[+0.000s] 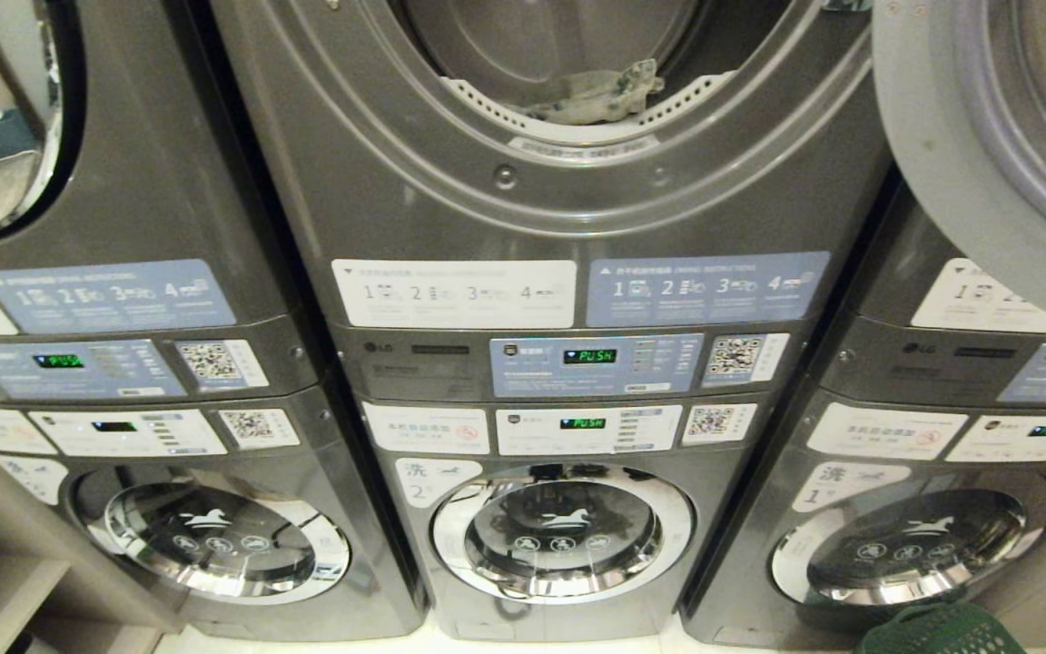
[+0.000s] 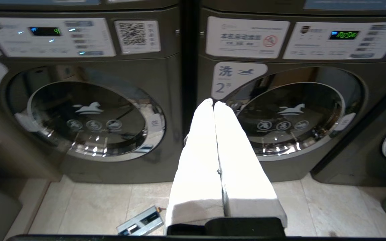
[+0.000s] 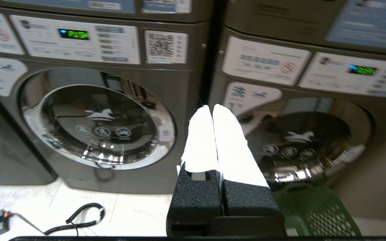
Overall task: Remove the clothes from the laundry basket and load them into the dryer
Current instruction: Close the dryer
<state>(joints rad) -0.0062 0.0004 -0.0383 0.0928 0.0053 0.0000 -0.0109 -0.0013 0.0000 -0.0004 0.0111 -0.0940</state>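
On the left, the left gripper point(image 2: 213, 103) hangs low before the bottom row of machines, its white fingers pressed together on nothing, pointing at the seam beside the washer labelled 2 point(image 2: 293, 117). In the head view the dryer point(image 1: 559, 118) stands in the middle above that washer, door swung open to the right, with a pale crumpled garment point(image 1: 596, 95) lying at the drum's front lip. Neither arm shows in the head view. The right gripper point(image 3: 212, 107) is likewise closed and empty, aimed between two washers. The laundry basket point(image 3: 313, 211), dark green, sits on the floor just beside and below it, at the far right.
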